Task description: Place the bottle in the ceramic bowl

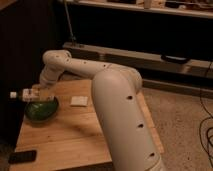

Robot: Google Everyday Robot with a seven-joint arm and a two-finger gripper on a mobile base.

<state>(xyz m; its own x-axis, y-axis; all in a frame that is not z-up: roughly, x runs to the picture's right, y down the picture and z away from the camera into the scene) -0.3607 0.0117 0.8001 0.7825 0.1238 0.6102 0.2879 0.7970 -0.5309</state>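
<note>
Claw: the gripper (44,94), at the tip of the white arm (115,100) stretched over the wooden table (75,135), grips the bottle (27,94) at its base end.
Bottle: held sideways, cap pointing away from the claw, apparently to lie flat on release.
Bowl: the green ceramic bowl (41,111) sits directly beneath the claw, so lowering and letting go looks like the remaining step.
Bystanders: a white pad (78,101) lies behind the claw on the arm's side and a dark phone (22,156) well apart from it, both likely clear of the drop.
</note>
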